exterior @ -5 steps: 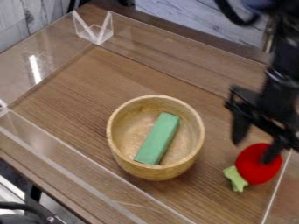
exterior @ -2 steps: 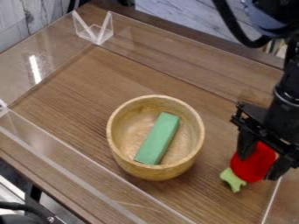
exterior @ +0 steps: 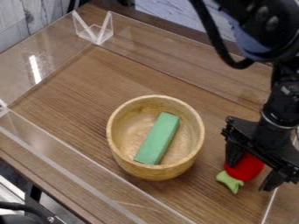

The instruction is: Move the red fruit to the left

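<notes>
The red fruit (exterior: 244, 164) lies on the wooden table at the right, near the front edge, its light green leafy end (exterior: 229, 180) pointing left and forward. My black gripper (exterior: 253, 172) has come down over it from above, with one finger on each side of the fruit. The jaws stand apart and look open around it; I see no clear squeeze on it. The back part of the fruit is hidden behind the gripper.
A wooden bowl (exterior: 121, 121) with a flat green block (exterior: 158, 138) in it sits just left of the fruit. Clear plastic walls (exterior: 47, 66) fence the table, and a clear stand (exterior: 93, 28) is at the back left.
The gripper has dropped lower around the red fruit and shifted slightly forward. The fruit has stayed in nearly the same spot on the table.
</notes>
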You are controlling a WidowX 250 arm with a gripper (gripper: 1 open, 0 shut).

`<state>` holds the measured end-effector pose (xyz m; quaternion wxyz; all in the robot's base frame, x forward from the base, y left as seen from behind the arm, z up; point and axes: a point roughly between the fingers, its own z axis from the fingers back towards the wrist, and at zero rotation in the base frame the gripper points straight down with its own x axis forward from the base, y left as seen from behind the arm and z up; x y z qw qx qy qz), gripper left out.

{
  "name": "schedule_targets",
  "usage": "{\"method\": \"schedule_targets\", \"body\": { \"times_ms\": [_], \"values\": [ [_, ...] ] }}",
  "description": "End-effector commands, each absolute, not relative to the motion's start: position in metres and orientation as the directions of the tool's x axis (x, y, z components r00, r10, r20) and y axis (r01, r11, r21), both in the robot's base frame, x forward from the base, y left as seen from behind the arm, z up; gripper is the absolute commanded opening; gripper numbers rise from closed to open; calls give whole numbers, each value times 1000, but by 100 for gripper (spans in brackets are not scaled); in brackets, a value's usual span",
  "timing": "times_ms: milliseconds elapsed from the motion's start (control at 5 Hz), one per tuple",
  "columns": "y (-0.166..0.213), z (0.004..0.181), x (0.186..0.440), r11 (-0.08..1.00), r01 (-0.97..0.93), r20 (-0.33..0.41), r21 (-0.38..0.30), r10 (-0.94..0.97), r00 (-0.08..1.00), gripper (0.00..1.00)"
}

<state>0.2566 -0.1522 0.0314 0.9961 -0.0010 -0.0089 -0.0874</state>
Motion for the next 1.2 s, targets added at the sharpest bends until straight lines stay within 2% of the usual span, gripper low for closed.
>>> {"method": "schedule_targets", "body": {
  "times_ms": [0,200,600,1000],
  "values": [
    [-158,45,260,968,250,79,5,-250,965,100],
    [-158,54,261,951,310,115,16,-309,944,100],
    [-158,57,267,961,275,174,32,-277,945,100],
    [-157,58,259,939,342,220,35,-341,914,100]
  ]
}}
